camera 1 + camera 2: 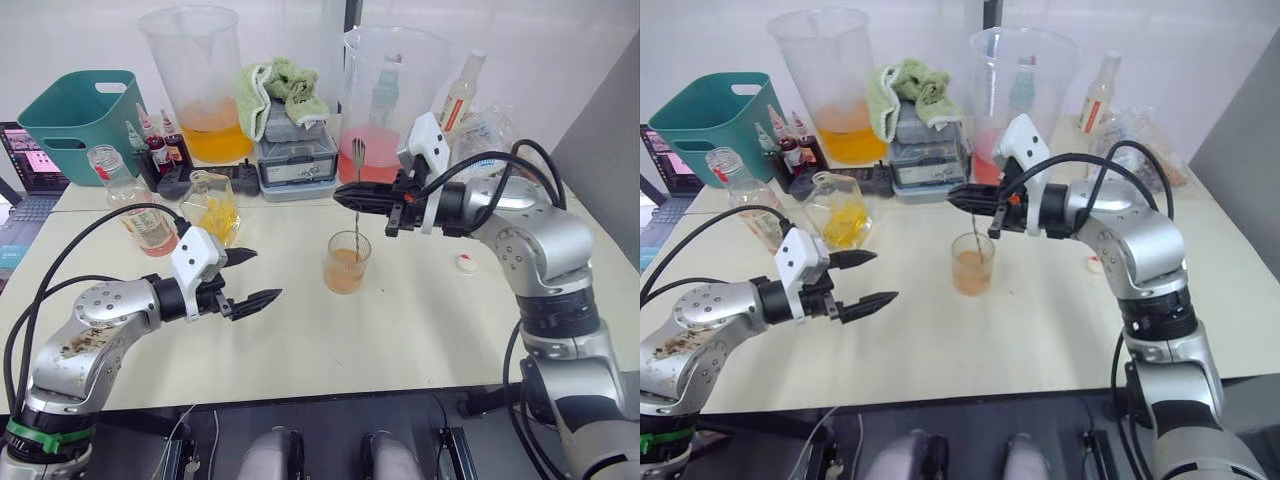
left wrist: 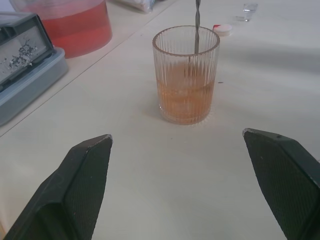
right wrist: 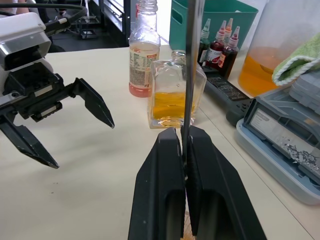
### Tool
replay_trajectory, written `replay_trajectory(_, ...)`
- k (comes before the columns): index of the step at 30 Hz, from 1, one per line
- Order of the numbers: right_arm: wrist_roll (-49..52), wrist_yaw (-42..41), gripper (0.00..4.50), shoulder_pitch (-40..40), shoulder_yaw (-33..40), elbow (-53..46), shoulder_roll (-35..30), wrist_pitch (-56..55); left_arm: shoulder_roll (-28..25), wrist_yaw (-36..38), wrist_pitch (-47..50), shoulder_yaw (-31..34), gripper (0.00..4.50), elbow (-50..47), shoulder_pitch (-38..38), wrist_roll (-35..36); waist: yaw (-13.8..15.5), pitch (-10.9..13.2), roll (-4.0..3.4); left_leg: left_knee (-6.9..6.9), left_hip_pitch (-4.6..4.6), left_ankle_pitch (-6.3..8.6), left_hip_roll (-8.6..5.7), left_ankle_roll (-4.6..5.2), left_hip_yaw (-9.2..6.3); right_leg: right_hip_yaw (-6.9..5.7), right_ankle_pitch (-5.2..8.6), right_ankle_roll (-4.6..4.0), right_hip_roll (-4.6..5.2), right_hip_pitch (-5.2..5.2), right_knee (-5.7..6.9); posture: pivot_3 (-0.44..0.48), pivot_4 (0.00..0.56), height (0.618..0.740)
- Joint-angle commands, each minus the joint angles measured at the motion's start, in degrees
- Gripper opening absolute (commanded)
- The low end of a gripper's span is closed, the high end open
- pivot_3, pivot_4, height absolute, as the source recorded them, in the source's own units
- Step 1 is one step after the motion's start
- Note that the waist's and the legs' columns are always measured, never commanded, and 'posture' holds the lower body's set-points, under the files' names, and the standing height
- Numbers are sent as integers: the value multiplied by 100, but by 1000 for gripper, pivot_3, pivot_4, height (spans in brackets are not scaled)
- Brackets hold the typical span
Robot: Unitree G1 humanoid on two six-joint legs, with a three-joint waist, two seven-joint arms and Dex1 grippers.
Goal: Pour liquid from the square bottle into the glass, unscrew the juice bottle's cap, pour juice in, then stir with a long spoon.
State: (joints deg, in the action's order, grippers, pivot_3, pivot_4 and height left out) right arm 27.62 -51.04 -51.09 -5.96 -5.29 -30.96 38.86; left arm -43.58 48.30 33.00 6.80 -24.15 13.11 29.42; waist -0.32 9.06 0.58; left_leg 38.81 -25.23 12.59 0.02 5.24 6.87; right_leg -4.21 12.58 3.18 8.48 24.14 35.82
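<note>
- Since stirring is the step in hand, the glass (image 1: pixel 347 263) is the landmark: it stands upright on the table (image 1: pixel 420 330) with orange-pink liquid in its lower half; both pours look done.
- Rising out of the glass is the long spoon (image 1: pixel 357 200); its long axis runs near vertical, lower end in the liquid, forked upper end above the rim.
- Directly above the glass, the right gripper (image 1: pixel 348 197) is clenched on the long spoon's shaft partway up, its fingers reaching in level from the right; this arm is the nearer and holds the tool, so a stir would call for small circles that keep the shaft off the glass wall.
- Left of the glass and a little nearer the robot, the left gripper (image 1: pixel 252 276) hovers released, fingers spread and pointing toward the glass, grasping nothing.
- Further left and behind the glass stand the square bottle (image 1: pixel 212 205) with yellow liquid and the juice bottle (image 1: pixel 135 205), capless.
- Right of the glass, apart from it, a small white cap (image 1: pixel 465 263) lies on the table.
</note>
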Motion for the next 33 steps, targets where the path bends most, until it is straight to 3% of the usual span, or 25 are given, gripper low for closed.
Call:
replay_trajectory(1,-111,106,0,-107,174,61,102,-315,-71,33,-77,66,4420,-53,89,-3,2,0,0,0,0,0,0,0,0,0,0,0,0,0,1,0,150,739)
replay_trajectory(11,43,213,0,-111,259,309,813,-485,-77,133,-214,83,4420,97,68,-55,-17,0,0,0,0,-1,0,0,0,0,0,0,-2,1,5,0,150,739)
replay_trajectory(21,-55,289,0,-86,321,329,874,-438,-60,187,-342,39,4420,166,25,-111,-23,0,0,-1,0,-1,0,-1,0,0,0,0,-2,1,4,0,150,739)
replay_trajectory(28,-427,554,0,-138,355,420,1001,-1085,-27,210,-398,11,4420,159,5,-162,-28,0,0,-2,0,-1,-1,-3,0,0,0,0,-2,0,6,0,150,739)
replay_trajectory(33,-38,361,0,-79,344,315,1061,-600,-22,198,-405,-13,4420,163,19,-200,-39,0,0,-3,0,-2,0,-4,0,0,0,0,-3,2,6,0,150,739)
